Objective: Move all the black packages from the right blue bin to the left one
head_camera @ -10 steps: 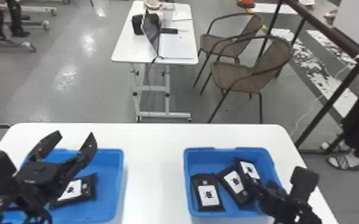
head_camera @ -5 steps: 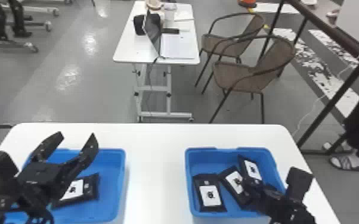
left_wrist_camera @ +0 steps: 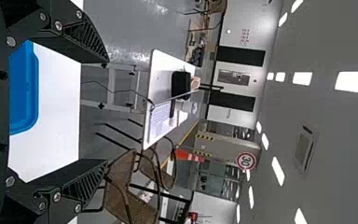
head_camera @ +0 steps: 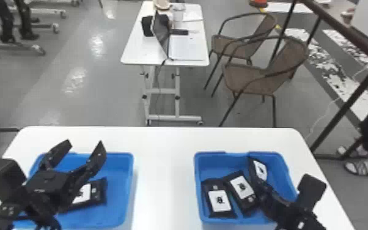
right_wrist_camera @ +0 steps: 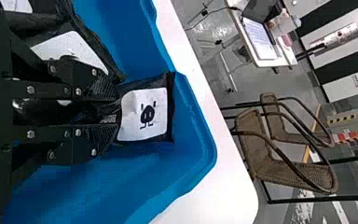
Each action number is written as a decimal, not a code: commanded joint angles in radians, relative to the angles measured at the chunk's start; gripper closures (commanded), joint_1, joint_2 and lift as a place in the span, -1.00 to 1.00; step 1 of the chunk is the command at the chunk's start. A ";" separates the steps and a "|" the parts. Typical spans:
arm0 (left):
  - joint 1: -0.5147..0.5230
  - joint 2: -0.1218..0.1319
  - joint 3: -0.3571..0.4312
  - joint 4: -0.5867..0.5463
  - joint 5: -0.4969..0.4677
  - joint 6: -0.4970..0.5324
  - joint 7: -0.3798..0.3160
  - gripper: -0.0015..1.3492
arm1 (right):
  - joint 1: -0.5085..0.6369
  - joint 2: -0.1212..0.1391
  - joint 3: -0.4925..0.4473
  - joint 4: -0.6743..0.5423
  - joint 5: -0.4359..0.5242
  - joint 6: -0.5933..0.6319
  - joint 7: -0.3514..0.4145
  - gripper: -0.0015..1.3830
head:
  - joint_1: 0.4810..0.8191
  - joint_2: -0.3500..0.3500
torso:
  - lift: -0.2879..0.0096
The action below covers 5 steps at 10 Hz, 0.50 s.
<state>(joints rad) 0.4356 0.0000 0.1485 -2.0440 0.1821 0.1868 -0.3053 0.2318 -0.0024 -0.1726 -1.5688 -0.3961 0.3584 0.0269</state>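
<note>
You are clamping one black package (head_camera: 259,170) between the closed fingers of your right gripper (head_camera: 260,185), which is reaching in from the near right. You are gripping that package by its near end, and it is sitting tilted inside the right blue bin (head_camera: 197,171), right beside the far wall, with its white label showing. Two more packages are lying in the same bin, labels up: one (head_camera: 242,187) just left of your right gripper, and another (head_camera: 219,200) farther left, close to the left wall. Your left gripper (head_camera: 84,143) is hovering empty over the left blue bin (head_camera: 129,183), its two fingers spreading wide apart and pointing toward the far side. Beneath it, one black package (head_camera: 98,191) is resting in the left bin, partly hidden from you by the gripper. Both bins are standing on the white table (head_camera: 165,183), well apart. Beyond it, a white desk (head_camera: 134,55) is holding an open laptop (head_camera: 161,32), and two brown chairs (head_camera: 247,76) are standing to the desk's right.
</note>
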 commanded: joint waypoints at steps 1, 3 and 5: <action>0.003 -0.003 0.002 0.005 0.004 -0.007 0.000 -0.59 | 0.015 0.003 0.004 0.004 -0.026 -0.035 -0.009 0.75 | 0.27 -0.16 | 0.66; 0.003 -0.003 0.002 0.010 0.013 -0.007 0.000 -0.59 | 0.057 0.003 0.021 -0.050 -0.079 -0.030 -0.009 0.75 | 0.27 -0.15 | 0.66; 0.000 -0.003 0.003 0.012 0.031 -0.013 0.002 -0.59 | 0.143 0.003 0.056 -0.212 -0.124 0.030 -0.009 0.75 | 0.27 -0.08 | 0.66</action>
<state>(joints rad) 0.4367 0.0000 0.1517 -2.0330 0.2078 0.1754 -0.3033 0.3482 0.0000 -0.1266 -1.7310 -0.5089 0.3714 0.0183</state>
